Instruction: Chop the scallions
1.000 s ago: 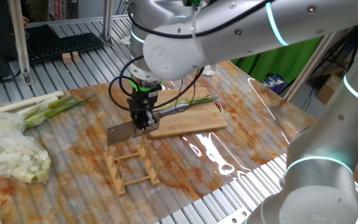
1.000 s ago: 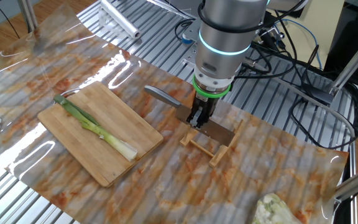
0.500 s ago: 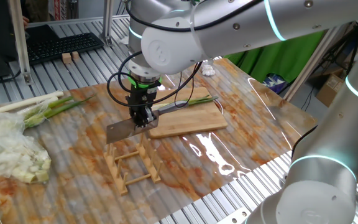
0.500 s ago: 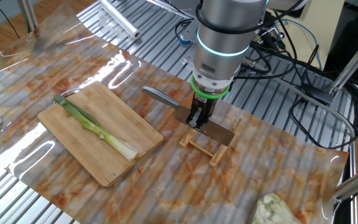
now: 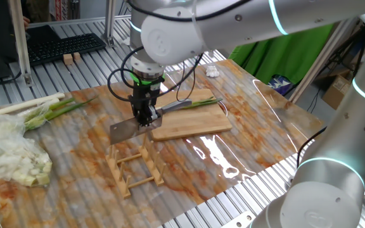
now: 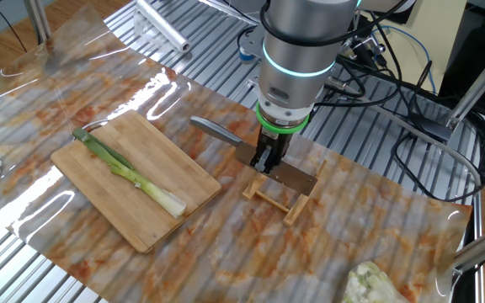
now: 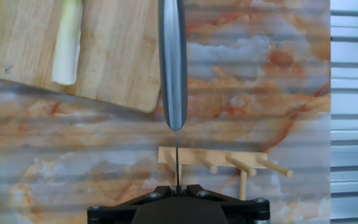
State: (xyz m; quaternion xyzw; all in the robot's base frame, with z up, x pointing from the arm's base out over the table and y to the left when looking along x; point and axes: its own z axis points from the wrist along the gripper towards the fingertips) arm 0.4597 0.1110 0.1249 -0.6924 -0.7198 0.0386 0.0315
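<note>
The gripper (image 6: 267, 162) has its two fingers closed on the spine of a knife (image 6: 259, 154), near the junction of blade and handle. The blade hangs edge-down, raised clear of the wooden rack (image 6: 274, 200) directly beneath it. In the hand view the knife (image 7: 173, 68) appears edge-on as a thin line widening into the grey handle, which points away from the gripper body (image 7: 178, 210). The rack (image 7: 225, 163) lies just below the blade, its pegs pointing upwards.

Beside the rack lies a wooden cutting board (image 6: 133, 178), flat on the marbled orange-and-white sheet (image 6: 226, 252) that covers the ribbed metal table (image 6: 377, 135). The knife handle reaches towards the near corner of the board; in the hand view it overlaps the board edge (image 7: 114, 59).

The scallion (image 6: 129, 172) lies lengthwise on the board, a single stalk with its white root end towards the rack side and its green leaves towards the far corner. Nothing rests between knife and stalk. The hand view shows only the pale root end (image 7: 66, 43).

In one fixed view the gripper (image 5: 146, 117) and knife (image 5: 146, 121) stand in front of the board (image 5: 192, 121), partly hiding its near end; the scallion (image 5: 198, 102) shows behind. Well apart, at the table's left edge, lie a bundle of long whole stalks (image 5: 40, 109) and a pale heap in clear plastic (image 5: 11, 155). A keyboard (image 5: 62, 45) sits beyond the sheet.
</note>
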